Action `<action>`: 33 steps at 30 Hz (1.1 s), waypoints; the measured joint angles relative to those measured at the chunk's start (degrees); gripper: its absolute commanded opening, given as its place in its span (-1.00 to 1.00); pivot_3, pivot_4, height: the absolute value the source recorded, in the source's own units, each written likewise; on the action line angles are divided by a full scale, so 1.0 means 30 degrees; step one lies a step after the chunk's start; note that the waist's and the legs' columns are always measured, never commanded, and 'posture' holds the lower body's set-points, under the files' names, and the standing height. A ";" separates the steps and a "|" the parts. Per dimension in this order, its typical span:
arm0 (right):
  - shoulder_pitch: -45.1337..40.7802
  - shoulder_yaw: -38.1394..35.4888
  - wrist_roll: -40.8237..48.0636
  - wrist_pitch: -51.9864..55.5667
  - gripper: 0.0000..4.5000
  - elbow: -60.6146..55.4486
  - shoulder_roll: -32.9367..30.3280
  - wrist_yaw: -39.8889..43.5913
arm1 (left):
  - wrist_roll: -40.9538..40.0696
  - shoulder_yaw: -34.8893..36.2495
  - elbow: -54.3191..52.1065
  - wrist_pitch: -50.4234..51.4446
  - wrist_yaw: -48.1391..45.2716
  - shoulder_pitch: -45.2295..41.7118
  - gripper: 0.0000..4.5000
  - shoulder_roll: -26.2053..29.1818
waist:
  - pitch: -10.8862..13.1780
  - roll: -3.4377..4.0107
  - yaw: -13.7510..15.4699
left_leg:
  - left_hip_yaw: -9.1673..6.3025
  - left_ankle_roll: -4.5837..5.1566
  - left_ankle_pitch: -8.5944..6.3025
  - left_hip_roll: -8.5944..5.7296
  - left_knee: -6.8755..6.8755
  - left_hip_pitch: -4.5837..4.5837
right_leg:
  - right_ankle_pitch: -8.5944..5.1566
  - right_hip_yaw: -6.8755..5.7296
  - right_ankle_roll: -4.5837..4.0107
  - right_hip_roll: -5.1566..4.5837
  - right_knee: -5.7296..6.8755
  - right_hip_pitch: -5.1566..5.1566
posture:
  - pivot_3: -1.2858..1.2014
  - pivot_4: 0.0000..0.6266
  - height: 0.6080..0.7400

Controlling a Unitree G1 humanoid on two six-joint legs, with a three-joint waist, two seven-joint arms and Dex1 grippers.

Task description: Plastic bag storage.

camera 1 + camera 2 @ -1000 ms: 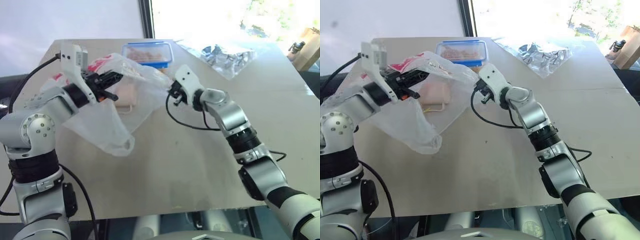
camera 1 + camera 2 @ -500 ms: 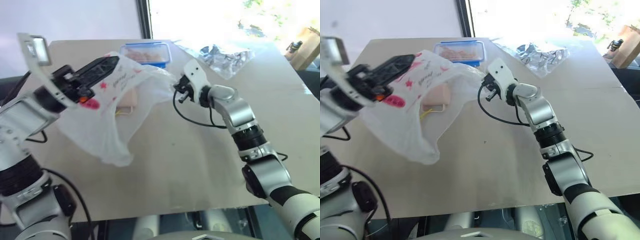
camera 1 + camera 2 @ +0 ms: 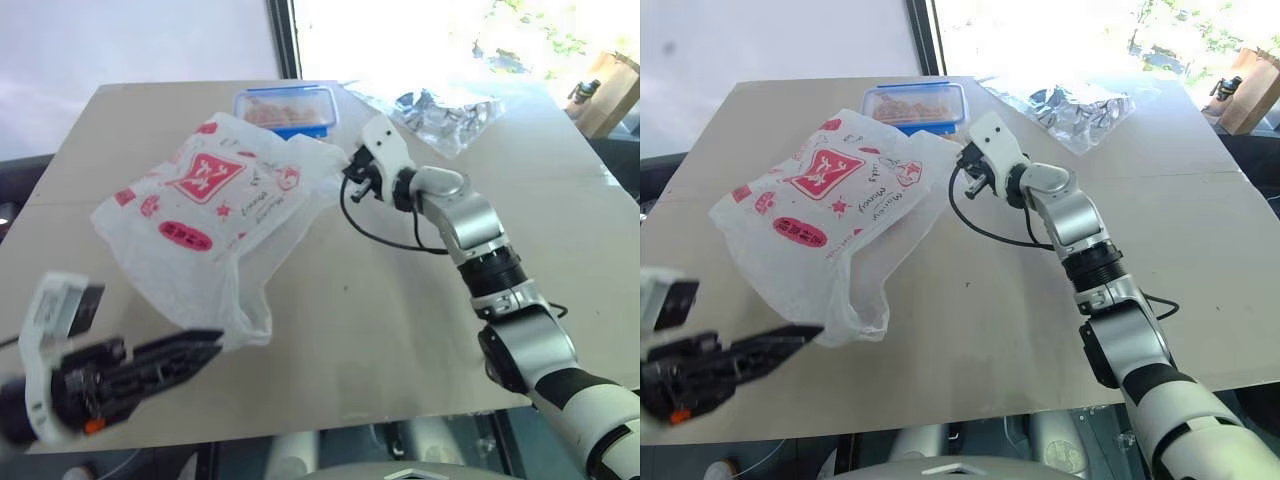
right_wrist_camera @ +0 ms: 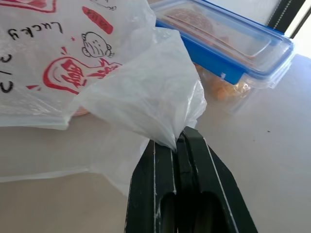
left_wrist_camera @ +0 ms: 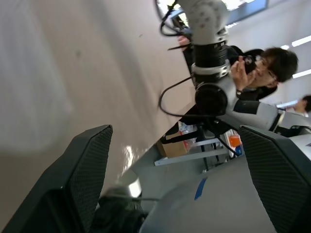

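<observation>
The plastic bag (image 3: 205, 215), translucent white with red prints, lies spread on the table's (image 3: 400, 330) left half with its printed side up. My right gripper (image 3: 352, 178) is shut on the bag's right corner. The right wrist view shows that corner of the plastic bag (image 4: 146, 97) pinched between the closed black fingers (image 4: 194, 160). My left gripper (image 3: 195, 350) hangs low at the table's near left edge. It is just off the bag's near end and open. In the left wrist view its fingers (image 5: 87, 170) stand wide apart with nothing between them.
A blue-lidded clear container (image 3: 287, 108) stands at the back, just behind the bag. A clear crinkly bag of dark and silvery items (image 3: 445, 112) lies at the back right. A person (image 5: 262, 68) sits beyond the table's near side.
My left gripper opened, let go of the bag and drew back and down to the table's near left edge. The bag sank flat onto the table. The right gripper kept its hold.
</observation>
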 measured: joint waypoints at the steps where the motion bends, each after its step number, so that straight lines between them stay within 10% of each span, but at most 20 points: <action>1: 0.0001 0.0043 -0.0001 0.0000 -1.00 0.0000 0.0081 0.0004 | 0.0567 0.0075 -0.0145 -0.0146 -0.0049 0.0342 0.91 -0.0238 | -0.0003 0.0003 0.0066 | 0.0007 0.0000 0.0000 0.0000 0.0000 0.0013 | 0.0007 0.0006 -0.0013 0.0017 0.0000 0.0004 | 0.03 -0.52 1.00; 14: 0.0038 0.0168 -0.0103 0.0309 -1.00 -0.0171 0.0053 -0.0063 | -0.0817 -0.6859 -0.1430 -0.8151 0.8663 -0.1319 0.91 -0.1873 | -0.0014 0.0007 0.0272 | 0.0006 0.0003 0.0000 0.0003 0.0010 0.0000 | 0.0023 0.0019 -0.0025 -0.0033 -0.0014 0.0024 | 0.03 -0.52 1.00; 25: 0.0203 0.0068 0.0014 0.0742 -1.00 -0.0742 -0.0453 0.0105 | -0.1564 -1.1897 -0.2665 -1.3973 1.3763 -0.6047 -0.96 -0.5029 | -0.0017 0.0003 0.0313 | 0.0019 0.0006 0.0002 -0.0020 0.0025 -0.0008 | 0.0026 0.0013 -0.0019 0.0080 -0.0014 0.0029 | 0.03 -0.52 1.00; 29: 0.0122 -0.2777 0.3391 0.3440 -1.00 -0.2650 -0.0749 0.0889 | -0.1561 -1.1253 -0.2682 -1.5466 1.2560 -0.9913 -0.96 -0.6655 | -0.0008 0.0008 0.0714 | 0.0007 0.0008 0.0004 -0.0028 0.0066 -0.0034 | 0.0027 -0.0030 -0.0019 0.0089 -0.0015 0.0049 | 0.03 -0.52 1.00; 33: -0.2132 -0.8577 1.0758 0.8580 -1.00 -0.5129 -0.1791 0.1320 | -0.1609 -0.8497 -0.0615 -1.6188 1.4114 -2.0449 -0.96 -0.7916 | 0.0047 0.0045 0.1326 | -0.0095 0.0014 0.0005 -0.0039 0.0217 -0.0145 | 0.0033 -0.0228 -0.0019 0.0142 -0.0004 0.0083 | 0.03 -0.52 1.00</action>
